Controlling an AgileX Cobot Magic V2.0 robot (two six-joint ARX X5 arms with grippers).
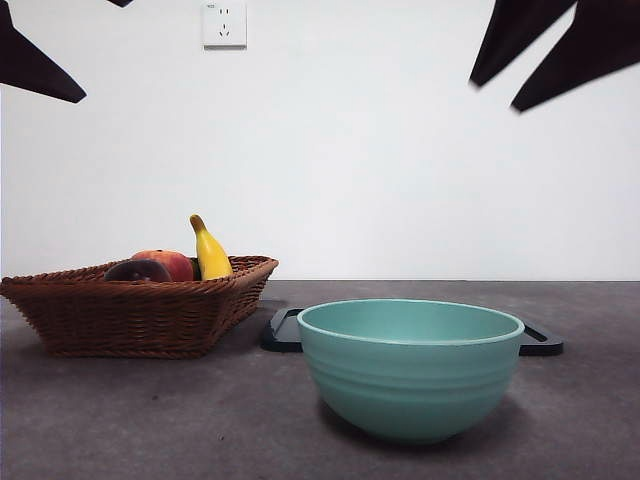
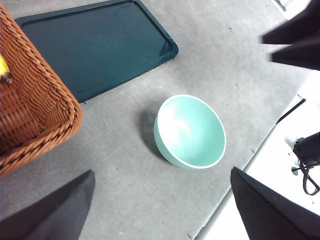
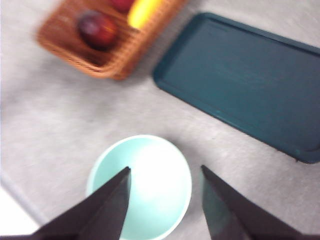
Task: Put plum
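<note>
The plum is dark maroon and lies in the wicker basket. In the front view the plum shows just above the basket rim, at the left. My right gripper hangs open high above the teal bowl, far from the plum; in the front view it is the right gripper at the top right. My left gripper is also open and empty, high above the table near the bowl. It shows as the left gripper in the top left corner.
A red-and-yellow fruit and a yellow banana share the basket. The teal bowl stands at the front centre. A dark flat tray lies behind it, beside the basket. The table edge runs close to the bowl.
</note>
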